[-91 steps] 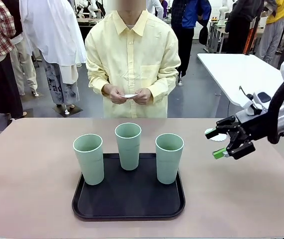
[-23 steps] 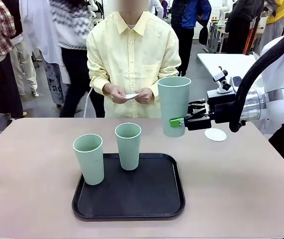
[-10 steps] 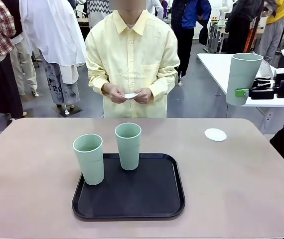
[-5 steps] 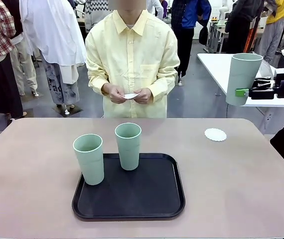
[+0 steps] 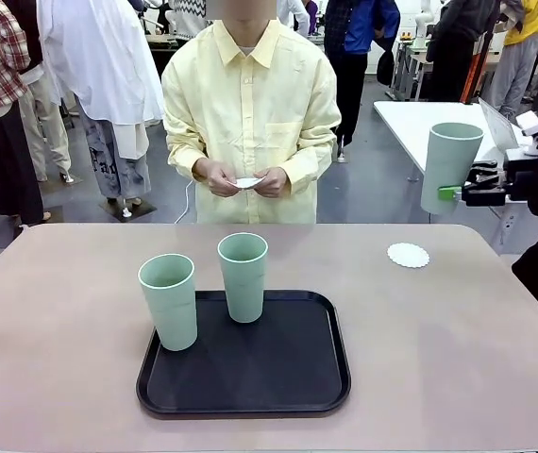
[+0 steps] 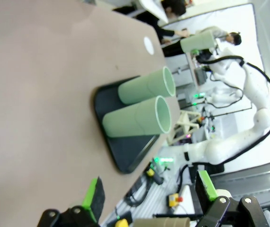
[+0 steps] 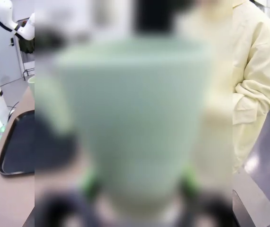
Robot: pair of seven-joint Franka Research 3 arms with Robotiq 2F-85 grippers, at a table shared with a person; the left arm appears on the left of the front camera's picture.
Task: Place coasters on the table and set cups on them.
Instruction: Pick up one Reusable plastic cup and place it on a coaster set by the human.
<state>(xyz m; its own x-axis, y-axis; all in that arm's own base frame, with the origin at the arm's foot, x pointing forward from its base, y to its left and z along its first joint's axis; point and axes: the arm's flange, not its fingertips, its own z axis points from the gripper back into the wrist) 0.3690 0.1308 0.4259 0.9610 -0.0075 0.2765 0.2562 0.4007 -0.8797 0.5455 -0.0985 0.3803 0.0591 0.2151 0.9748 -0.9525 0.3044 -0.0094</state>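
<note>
My right gripper [image 5: 450,192] is shut on a mint-green cup [image 5: 449,166], held upright in the air above and behind a white lacy coaster [image 5: 408,255] on the table's [image 5: 458,349] far right. The same cup [image 7: 135,123] looms blurred between my right gripper's [image 7: 137,182] green pads. Two more cups [image 5: 168,301] [image 5: 243,276] stand on the black tray [image 5: 278,377]. The person at the far side holds another white coaster [image 5: 247,181] in both hands. My left gripper [image 6: 149,201] is open over the table's edge, far from the cups [image 6: 142,117] lying sideways in its rolled view.
A white glossy table [image 5: 439,132] stands behind my right gripper. Other people stand in the background. Bare tabletop lies left, right and in front of the tray.
The held cup has come down and slightly left, closer to the coaster. Before that, my right gripper lifted it off the tray's right side. The left arm has not moved.
</note>
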